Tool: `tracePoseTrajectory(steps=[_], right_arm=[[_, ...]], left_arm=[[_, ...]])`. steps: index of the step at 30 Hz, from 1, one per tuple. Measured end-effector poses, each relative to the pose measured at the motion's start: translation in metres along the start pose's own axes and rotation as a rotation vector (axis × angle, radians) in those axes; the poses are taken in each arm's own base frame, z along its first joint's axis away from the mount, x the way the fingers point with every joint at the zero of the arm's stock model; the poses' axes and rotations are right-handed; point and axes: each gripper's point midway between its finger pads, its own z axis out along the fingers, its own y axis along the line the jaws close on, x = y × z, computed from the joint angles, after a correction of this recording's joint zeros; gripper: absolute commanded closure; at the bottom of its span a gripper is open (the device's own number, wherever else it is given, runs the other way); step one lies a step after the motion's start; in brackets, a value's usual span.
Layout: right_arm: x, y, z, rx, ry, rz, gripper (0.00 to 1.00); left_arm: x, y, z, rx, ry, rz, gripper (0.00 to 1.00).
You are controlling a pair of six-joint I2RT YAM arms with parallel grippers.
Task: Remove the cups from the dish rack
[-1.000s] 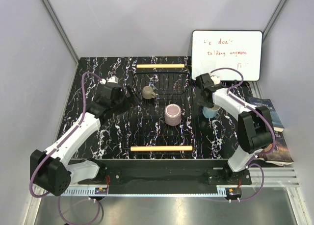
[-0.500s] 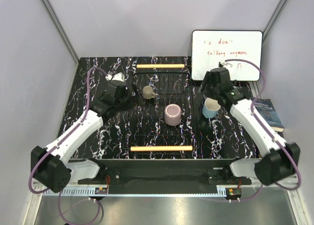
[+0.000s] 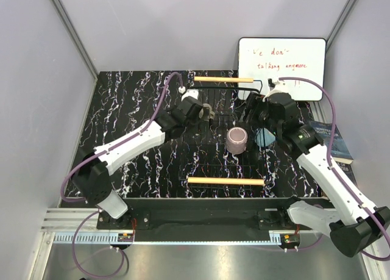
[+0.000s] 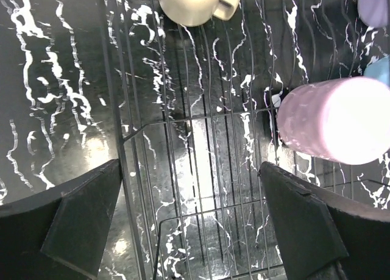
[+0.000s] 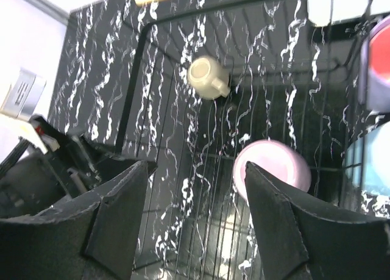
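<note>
The dish rack (image 3: 207, 164) lies mid-table between two wooden bars. A dusty mauve-pink cup (image 3: 237, 140) stands upside down in it, and shows in the wrist views (image 4: 332, 118) (image 5: 272, 170). The olive-grey mug (image 4: 192, 2) (image 5: 208, 77) sits at the rack's far side. My left gripper (image 3: 204, 112) (image 4: 195, 219) hovers open over the rack wires beside the mug, holding nothing. My right gripper (image 3: 253, 115) (image 5: 195, 213) is open above the rack's right side, empty. A light blue cup (image 3: 263, 138) stands on the table by the rack, with a lavender cup (image 4: 373, 5), coral inside, near it.
A whiteboard (image 3: 281, 66) leans at the back right. A book (image 3: 332, 140) lies off the table's right edge. Grey walls close in both sides. The rack's upright wire dividers (image 4: 183, 146) rise under the left gripper.
My right gripper let go of the light blue cup, opened and lifted away. The left arm swung right over the rack toward the mug. The rack has shifted to the right.
</note>
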Motion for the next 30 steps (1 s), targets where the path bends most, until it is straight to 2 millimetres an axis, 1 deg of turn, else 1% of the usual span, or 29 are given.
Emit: tracePoseTrajectory(steps=[2,4,9,13,18,25,30], right_arm=[[0.008,-0.003,0.001,-0.001,0.020,-0.002,0.27],[0.015,-0.006,0.003,0.003,0.035,-0.005,0.27],[0.026,-0.009,0.006,0.002,0.062,-0.010,0.28],[0.027,-0.008,0.009,-0.008,0.064,-0.009,0.28],[0.025,-0.006,0.011,-0.014,0.057,-0.008,0.28],[0.025,-0.006,0.011,-0.015,0.055,-0.008,0.28],[0.024,-0.008,0.011,-0.007,0.050,-0.012,0.27]], left_arm=[[0.004,-0.002,0.005,-0.004,0.009,0.004,0.01],[0.006,-0.001,0.005,-0.013,0.013,0.004,0.01],[0.000,0.005,0.004,-0.052,-0.017,-0.016,0.01],[-0.010,0.012,-0.006,-0.072,-0.062,-0.030,0.01],[-0.023,0.014,-0.021,-0.069,-0.112,-0.056,0.01],[-0.023,0.022,-0.024,-0.092,-0.124,-0.071,0.01],[-0.031,0.026,-0.033,-0.096,-0.158,-0.082,0.01]])
